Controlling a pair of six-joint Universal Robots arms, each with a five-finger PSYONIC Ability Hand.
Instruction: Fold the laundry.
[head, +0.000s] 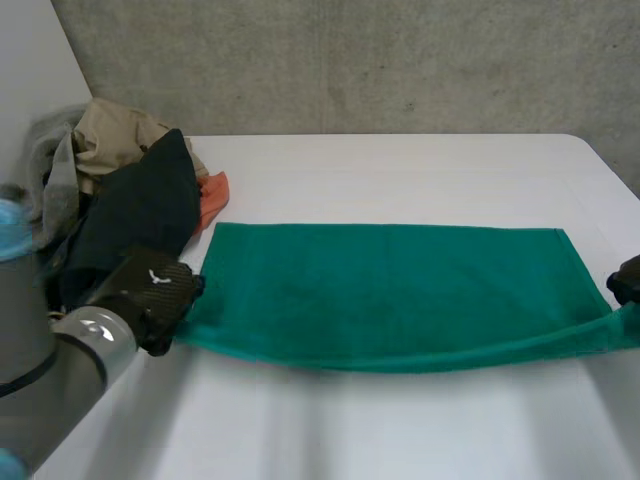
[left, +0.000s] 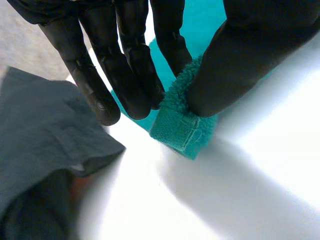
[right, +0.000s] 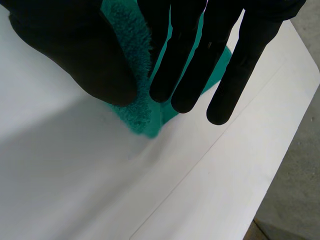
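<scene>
A: Head view?
B: Green towel (head: 390, 290) is lying mid-frame, its near edge hanging raised between left hand (head: 150, 292) and right hand (head: 626, 279). Clothes pile (head: 120, 190) is waiting upper left.
A: Left wrist, then right?
B: In each, the thumb is pinching a towel corner against the fingers. Folding is barely starting, I'd judge.

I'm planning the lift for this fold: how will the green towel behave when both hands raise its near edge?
Probably floppy: the green towel bows down along its near edge between the left hand and the right hand. Its fuzzy pile suggests it should grip rather than slip between the fingers. Unsupported parts will likely drape and trail.
</scene>
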